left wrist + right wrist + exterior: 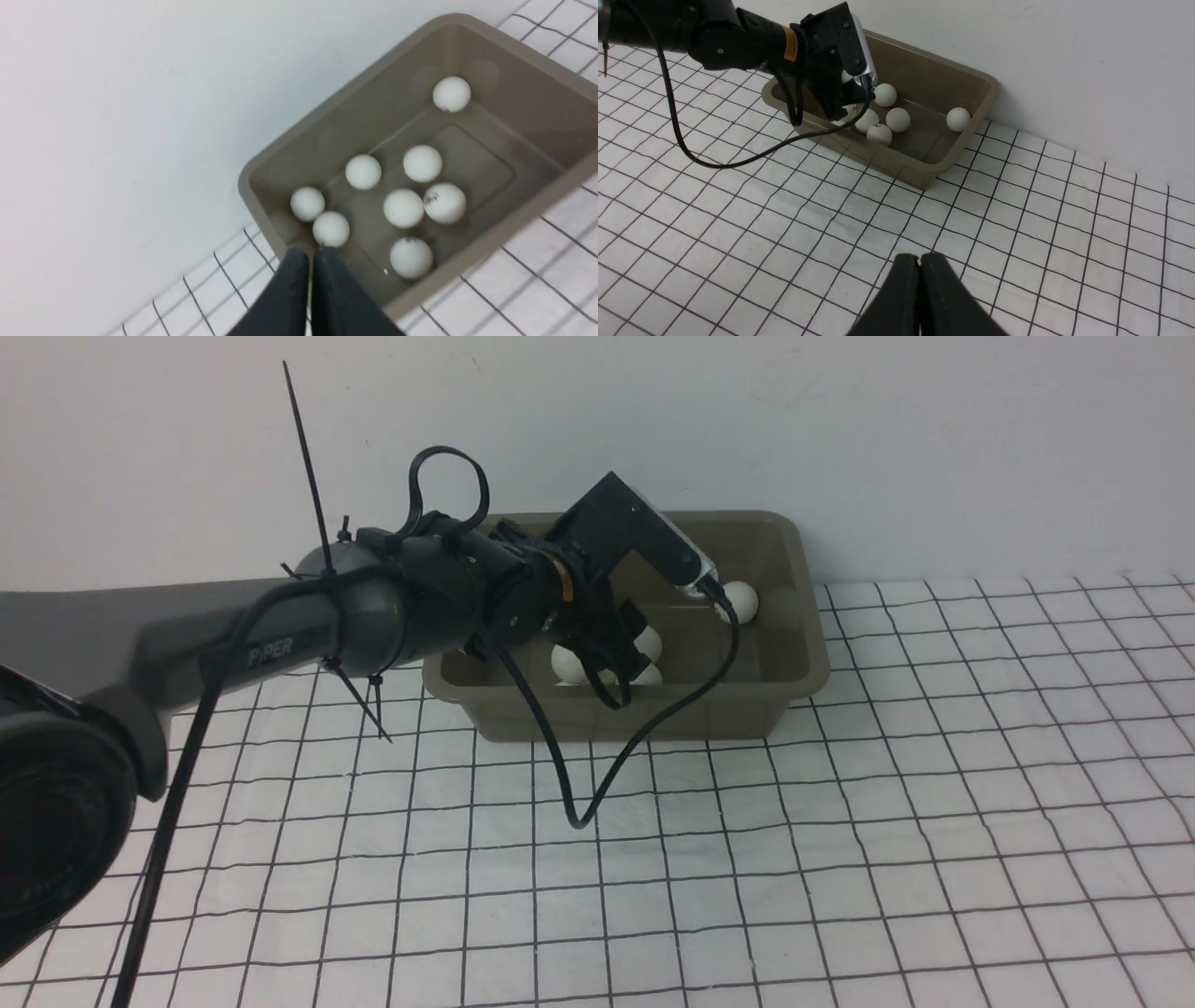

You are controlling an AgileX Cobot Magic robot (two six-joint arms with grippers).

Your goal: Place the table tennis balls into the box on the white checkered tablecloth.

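Your left arm [280, 625] reaches forward over the cloth [840, 859], its gripper [312, 254] poised well above the near rim of the box [803, 681]. The jaws are pressed together and carry nothing; from the left wrist view you see the two dark fingers [289, 289] meeting tip to tip over the tub's edge.

All eight balls [403, 208] lie on the floor of the box. Seven sit loosely grouped toward the end under your gripper, two of them showing small dark print, and two pairs within that group touch or nearly touch. The eighth [451, 94] rests well apart, against the far wall.

The box stands on the cloth, hard against the white wall [934, 448]. A black cable [579, 784] loops from the wrist camera down across the box's front.

Your right gripper [919, 261] hangs above bare cloth, well apart from the box, jaws likewise closed and empty.
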